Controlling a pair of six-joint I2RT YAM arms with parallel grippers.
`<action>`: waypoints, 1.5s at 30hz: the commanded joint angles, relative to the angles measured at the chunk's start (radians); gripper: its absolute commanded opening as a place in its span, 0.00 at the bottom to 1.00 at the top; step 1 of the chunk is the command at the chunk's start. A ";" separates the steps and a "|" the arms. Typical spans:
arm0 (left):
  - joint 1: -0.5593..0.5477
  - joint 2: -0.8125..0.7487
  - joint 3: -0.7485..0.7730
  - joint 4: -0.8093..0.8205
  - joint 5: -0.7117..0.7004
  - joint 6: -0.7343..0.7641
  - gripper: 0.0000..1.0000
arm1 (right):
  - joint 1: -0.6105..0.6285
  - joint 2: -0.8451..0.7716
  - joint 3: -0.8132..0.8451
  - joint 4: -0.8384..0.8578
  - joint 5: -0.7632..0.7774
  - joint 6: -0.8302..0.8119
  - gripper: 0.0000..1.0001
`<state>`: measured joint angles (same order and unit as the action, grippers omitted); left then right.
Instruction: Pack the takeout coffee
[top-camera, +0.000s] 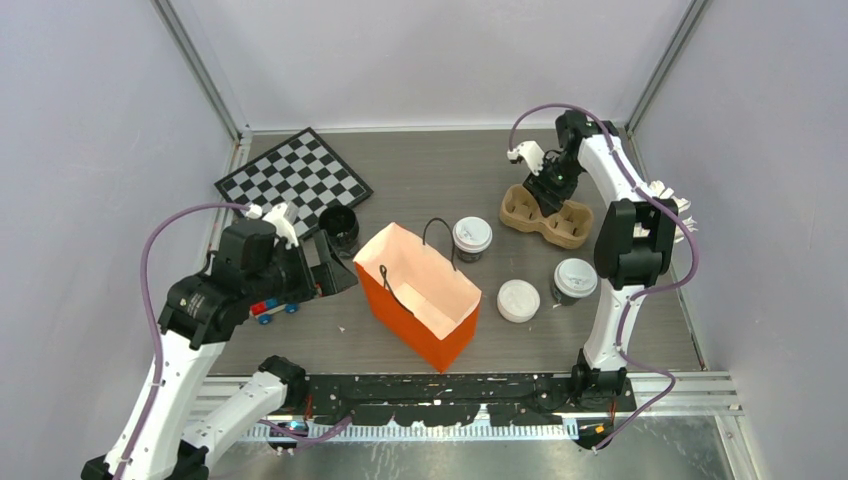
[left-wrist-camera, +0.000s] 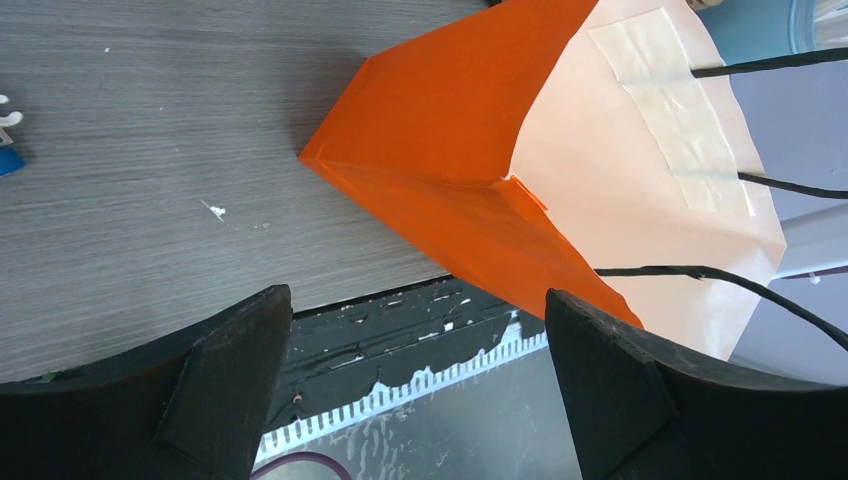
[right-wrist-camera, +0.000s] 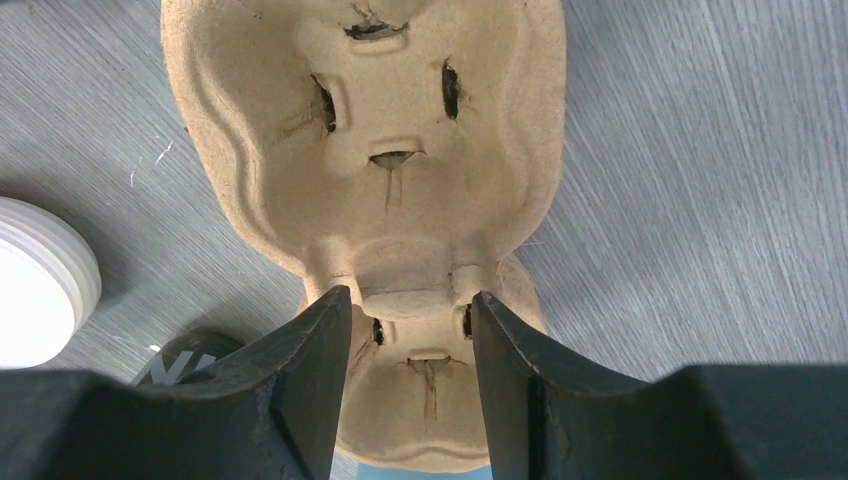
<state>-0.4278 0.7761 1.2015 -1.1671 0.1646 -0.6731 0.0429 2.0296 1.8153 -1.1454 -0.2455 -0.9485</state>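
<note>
Right wrist shows right gripper (right-wrist-camera: 408, 300) straddling cup carrier (right-wrist-camera: 390, 120) waist; unclear overhead.

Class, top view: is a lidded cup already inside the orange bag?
No, both lidded cups stand on the table beside the bag.
</note>
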 joint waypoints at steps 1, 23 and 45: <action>0.001 0.002 -0.002 0.042 -0.013 0.006 1.00 | 0.002 0.005 -0.002 0.020 -0.006 -0.022 0.52; 0.001 -0.006 -0.016 0.058 -0.053 0.010 1.00 | 0.017 -0.010 -0.038 0.067 0.047 -0.023 0.44; 0.001 0.001 -0.018 0.067 -0.051 0.013 1.00 | 0.022 -0.045 0.056 0.028 0.030 0.056 0.38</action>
<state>-0.4278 0.7830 1.1866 -1.1412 0.1230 -0.6724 0.0589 2.0312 1.8042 -1.1053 -0.2039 -0.9180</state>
